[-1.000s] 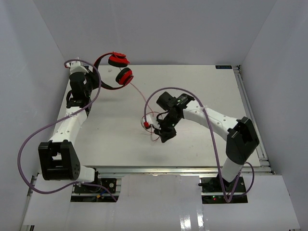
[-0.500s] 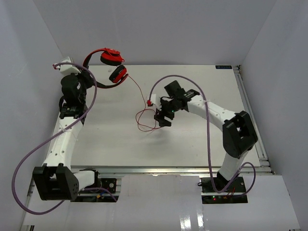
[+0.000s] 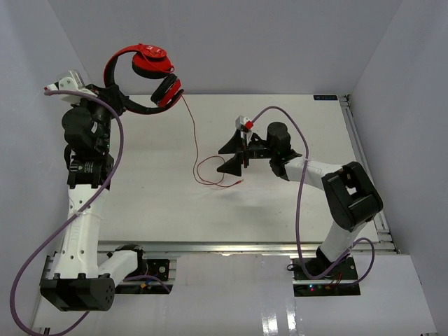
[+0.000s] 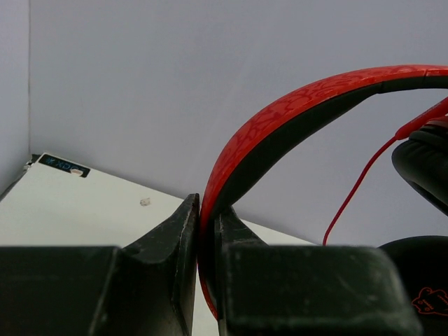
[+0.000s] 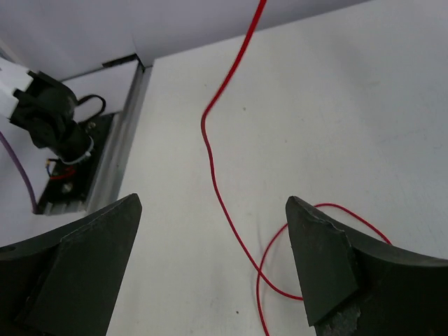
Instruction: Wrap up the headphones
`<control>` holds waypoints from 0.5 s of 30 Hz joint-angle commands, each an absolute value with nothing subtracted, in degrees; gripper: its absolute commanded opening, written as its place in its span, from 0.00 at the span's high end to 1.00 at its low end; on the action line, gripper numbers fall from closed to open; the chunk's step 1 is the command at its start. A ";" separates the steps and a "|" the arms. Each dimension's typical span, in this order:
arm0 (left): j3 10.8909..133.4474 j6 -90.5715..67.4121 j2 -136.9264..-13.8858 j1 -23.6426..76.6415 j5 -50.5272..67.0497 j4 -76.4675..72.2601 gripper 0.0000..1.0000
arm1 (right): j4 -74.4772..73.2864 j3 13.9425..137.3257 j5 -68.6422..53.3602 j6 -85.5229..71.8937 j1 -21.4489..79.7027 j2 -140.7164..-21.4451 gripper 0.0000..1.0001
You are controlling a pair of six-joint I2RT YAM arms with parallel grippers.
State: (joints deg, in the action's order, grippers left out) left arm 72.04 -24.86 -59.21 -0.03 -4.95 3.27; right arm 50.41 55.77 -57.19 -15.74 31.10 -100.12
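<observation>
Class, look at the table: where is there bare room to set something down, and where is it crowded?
Bare: the far right of the table, between the right arm and the side rail; also the near left, between the left arm and the red cable. Crowded: the middle, where the cable loops beneath the right arm's open fingers.

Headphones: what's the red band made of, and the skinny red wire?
The headband looks like hard plastic: red with a crackle pattern and a dull sheen, black underneath. The cable seems coated in soft rubbery plastic, since it lies in loose loops on the table.
</observation>
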 commanded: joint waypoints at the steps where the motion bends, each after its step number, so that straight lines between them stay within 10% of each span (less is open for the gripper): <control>1: 75.64 -30.55 -58.63 0.09 -2.41 4.27 1.00 | 69.09 59.13 -53.29 -30.45 32.57 -100.36 0.10; 15: 79.90 -32.31 -59.02 0.09 -0.44 6.72 1.00 | 62.95 73.28 -46.78 -30.55 35.79 -107.23 0.10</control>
State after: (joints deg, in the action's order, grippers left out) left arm 75.83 -29.73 -60.71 -0.03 -1.61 8.81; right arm 65.81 68.02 -51.40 -32.62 35.51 -104.60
